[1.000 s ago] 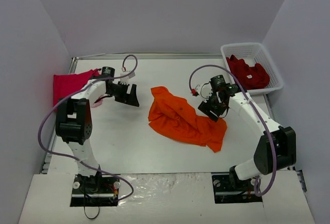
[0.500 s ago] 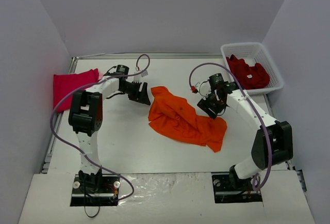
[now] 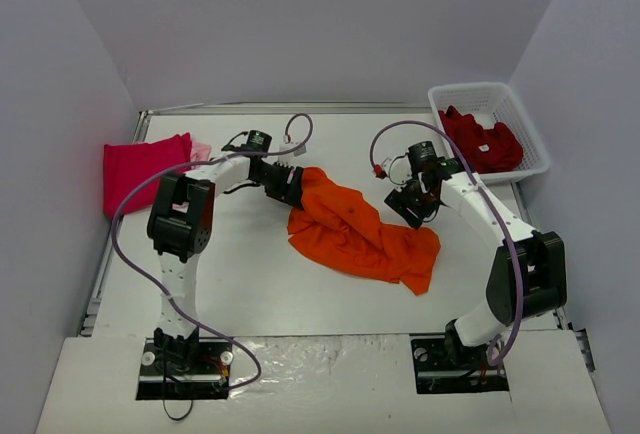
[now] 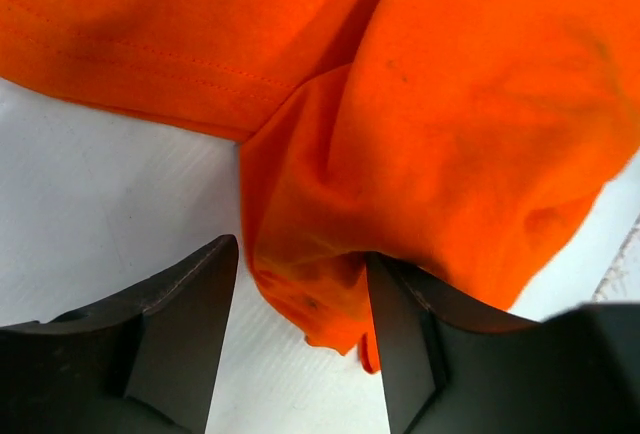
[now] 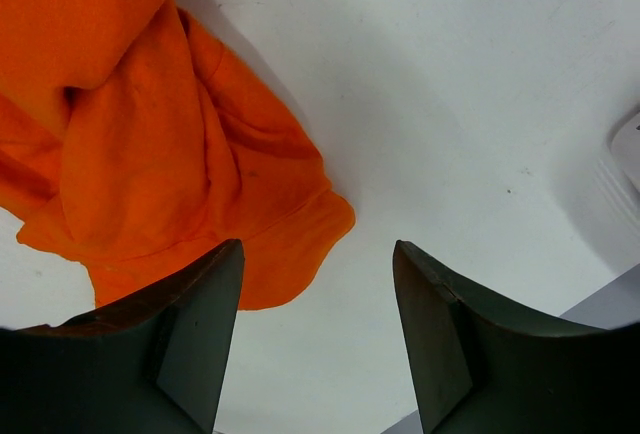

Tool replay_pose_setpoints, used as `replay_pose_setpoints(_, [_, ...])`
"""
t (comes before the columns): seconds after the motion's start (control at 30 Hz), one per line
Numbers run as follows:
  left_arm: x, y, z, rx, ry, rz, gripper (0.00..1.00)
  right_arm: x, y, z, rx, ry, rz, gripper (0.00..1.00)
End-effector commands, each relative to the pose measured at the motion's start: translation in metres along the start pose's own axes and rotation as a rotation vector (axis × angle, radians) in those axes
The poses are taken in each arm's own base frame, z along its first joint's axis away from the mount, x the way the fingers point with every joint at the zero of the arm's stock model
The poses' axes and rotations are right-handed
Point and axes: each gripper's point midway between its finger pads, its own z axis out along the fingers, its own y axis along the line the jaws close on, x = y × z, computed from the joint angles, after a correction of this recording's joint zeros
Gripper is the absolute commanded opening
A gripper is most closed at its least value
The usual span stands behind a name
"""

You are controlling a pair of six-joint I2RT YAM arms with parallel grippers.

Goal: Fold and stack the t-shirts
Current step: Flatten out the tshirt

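A bright orange t-shirt [image 3: 355, 229] lies crumpled at mid-table. My left gripper [image 3: 292, 186] is at its upper-left edge. In the left wrist view the gripper [image 4: 300, 254] is open, with a corner of the orange t-shirt [image 4: 450, 104] lying between the fingers and touching the right finger [image 4: 400, 344]. My right gripper [image 3: 408, 209] hovers open at the shirt's right side. In the right wrist view bare table and part of the orange shirt lie between its fingers [image 5: 317, 249], with the orange hem [image 5: 150, 154] by the left one. A folded magenta-pink t-shirt [image 3: 140, 166] lies at far left, with a pale pink one [image 3: 200, 151] peeking out beside it.
A white lattice basket [image 3: 528, 126] at the back right holds dark red t-shirts [image 3: 482, 141]. Walls close in the table on the left, back and right. The arms' cables loop above the table.
My left arm has swung right from beside the magenta-pink shirt to the orange shirt's edge, and its jaws have narrowed. The right gripper has edged slightly back from the shirt.
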Motion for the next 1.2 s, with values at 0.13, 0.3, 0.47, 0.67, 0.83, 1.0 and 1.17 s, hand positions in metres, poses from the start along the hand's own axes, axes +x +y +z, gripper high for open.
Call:
replay_pose_setpoints(0.13, [-0.014,-0.004,0.006,-0.032,-0.009,0.105,0.40,0.011,-0.002,0.007,-0.004,0.037,0.023,0.57])
replay_pose_setpoints(0.3, [-0.011,-0.013,0.005,-0.008,0.010,0.111,0.02,0.008,-0.008,0.007,0.005,0.034,0.028,0.56])
replay_pose_setpoints(0.47, [-0.004,-0.028,-0.021,-0.037,0.047,0.165,0.02,-0.018,-0.029,0.003,0.010,-0.070,0.103,0.57])
replay_pose_setpoints(0.67, [0.023,-0.036,-0.049,-0.101,0.102,0.211,0.02,-0.074,-0.042,0.024,-0.171,-0.208,0.192,0.57])
replay_pose_setpoints(0.83, [0.038,-0.045,-0.063,-0.119,0.110,0.215,0.02,-0.086,-0.018,0.074,-0.442,-0.137,0.237,0.54])
replay_pose_setpoints(1.0, [0.050,-0.047,-0.070,-0.142,0.118,0.220,0.02,-0.098,0.014,0.085,-0.702,-0.147,0.231,0.52])
replay_pose_setpoints(1.17, [0.052,-0.045,-0.071,-0.155,0.126,0.224,0.02,-0.091,0.043,0.082,-0.905,-0.128,0.173,0.51])
